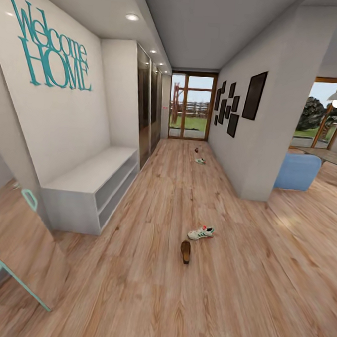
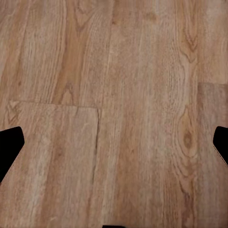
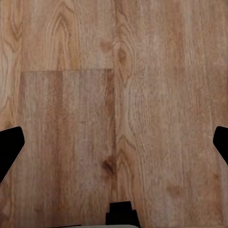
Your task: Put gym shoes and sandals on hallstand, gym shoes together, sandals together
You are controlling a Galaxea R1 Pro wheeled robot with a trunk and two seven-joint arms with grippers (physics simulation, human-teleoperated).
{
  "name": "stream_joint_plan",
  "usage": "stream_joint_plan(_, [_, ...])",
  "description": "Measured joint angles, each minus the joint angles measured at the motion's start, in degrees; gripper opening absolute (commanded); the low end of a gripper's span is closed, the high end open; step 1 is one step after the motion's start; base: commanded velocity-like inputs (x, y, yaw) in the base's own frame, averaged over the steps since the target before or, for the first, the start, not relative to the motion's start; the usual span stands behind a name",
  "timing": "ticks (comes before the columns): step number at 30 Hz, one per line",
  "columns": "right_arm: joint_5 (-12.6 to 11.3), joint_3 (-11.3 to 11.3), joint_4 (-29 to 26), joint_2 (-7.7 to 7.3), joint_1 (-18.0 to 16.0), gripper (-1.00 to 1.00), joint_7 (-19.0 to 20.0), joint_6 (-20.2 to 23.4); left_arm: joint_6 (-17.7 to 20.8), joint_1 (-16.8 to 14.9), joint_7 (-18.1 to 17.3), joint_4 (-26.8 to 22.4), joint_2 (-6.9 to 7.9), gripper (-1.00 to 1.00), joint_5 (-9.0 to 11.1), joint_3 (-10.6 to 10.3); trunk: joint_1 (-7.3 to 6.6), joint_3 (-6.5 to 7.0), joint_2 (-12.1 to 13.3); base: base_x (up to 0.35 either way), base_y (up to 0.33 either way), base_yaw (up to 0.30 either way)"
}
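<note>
A gym shoe (image 1: 200, 233) and sandal (image 1: 185, 251) are noted at twelve o'clock on the corridor floor (image 1: 131, 286), ungrasped, since both hands (image 2: 114, 142) (image 3: 114, 142) are spread and empty.

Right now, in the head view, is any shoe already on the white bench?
No: the near sneaker and sandal lie on the floor, and the bench top is bare.

A home's entrance corridor: teal "Welcome HOME" lettering (image 1: 51, 44) is hanging on the white wall above a low white bench (image 1: 90, 186), dark picture frames (image 1: 235, 105) are lining the opposite wall, and a glazed door (image 1: 192, 106) is closing the far end.
</note>
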Motion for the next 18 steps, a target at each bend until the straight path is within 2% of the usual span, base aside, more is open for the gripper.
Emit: stream_joint_plan(18, [0.0,0.0,0.0,0.0,0.0,1.0,0.0,0.0,0.0,0.0,0.0,0.0,0.0,1.0,0.0,0.0,0.0,0.0,0.0,0.335,0.0,0.0])
